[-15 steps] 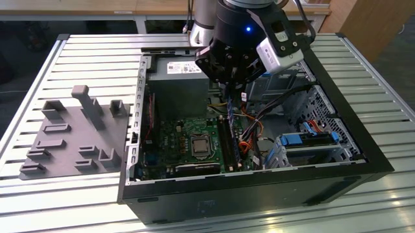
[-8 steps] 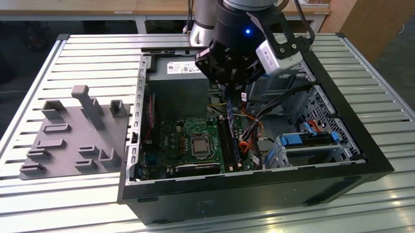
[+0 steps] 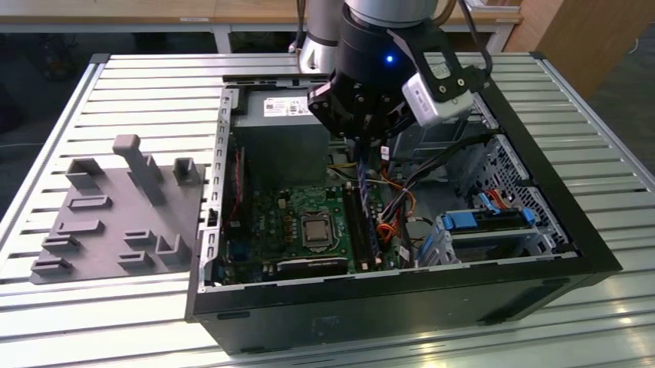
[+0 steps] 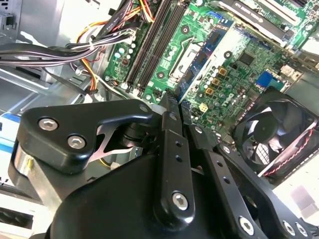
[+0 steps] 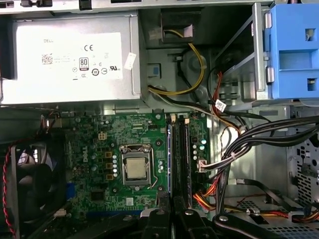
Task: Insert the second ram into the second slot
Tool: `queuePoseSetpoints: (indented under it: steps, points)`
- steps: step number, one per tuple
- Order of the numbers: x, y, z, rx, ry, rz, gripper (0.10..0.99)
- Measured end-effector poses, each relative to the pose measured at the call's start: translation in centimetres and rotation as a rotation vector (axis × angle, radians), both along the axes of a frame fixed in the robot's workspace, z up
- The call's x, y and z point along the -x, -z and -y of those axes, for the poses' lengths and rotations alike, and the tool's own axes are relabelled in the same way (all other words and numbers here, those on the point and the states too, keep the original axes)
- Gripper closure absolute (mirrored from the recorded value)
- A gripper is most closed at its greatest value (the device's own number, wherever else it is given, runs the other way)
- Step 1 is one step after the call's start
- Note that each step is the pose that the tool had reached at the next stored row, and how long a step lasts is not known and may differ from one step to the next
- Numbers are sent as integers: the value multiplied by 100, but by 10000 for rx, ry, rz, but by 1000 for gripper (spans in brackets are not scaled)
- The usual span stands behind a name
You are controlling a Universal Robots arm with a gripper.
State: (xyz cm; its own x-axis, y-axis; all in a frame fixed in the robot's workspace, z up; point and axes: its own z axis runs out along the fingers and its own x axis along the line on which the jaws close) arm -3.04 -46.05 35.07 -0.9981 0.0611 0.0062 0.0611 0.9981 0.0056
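Second wrist view gives the clearest look at the second ram (image 4: 202, 57). It is a thin dark-blue stick with black chips, pinched between the two black fingers (image 4: 172, 132) of the gripper (image 4: 178, 102). The fingers are drawn in almost together, with just the stick between them.

From where I stand, in the exterior view, the stick hangs under the gripper (image 3: 358, 144) inside the open computer case (image 3: 409, 307). It runs lengthwise along the memory slots (image 3: 360, 230) and sits over them; I cannot tell whether it touches a slot. The slots lie just to the exterior view's right of the processor socket (image 3: 310, 228) on the green motherboard (image 3: 266, 222).

At the far end of the case sits the grey power supply (image 3: 281, 107). To the exterior view's right there is a tangle of cables (image 3: 430, 165), and nearer the front, the blue drive-bay tabs (image 3: 476, 221). A black fan (image 4: 276, 134) shows beside the board in the second wrist view.

On the exterior view's left a grey fixture plate (image 3: 113, 215) lies on the slatted table (image 3: 103, 322), beside the case and well apart from the arm.
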Motion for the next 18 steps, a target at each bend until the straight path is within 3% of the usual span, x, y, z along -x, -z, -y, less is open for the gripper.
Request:
queuePoseSetpoints:
  steps: [18]
  points:
    - [0,89,0,1,-1,0,949]
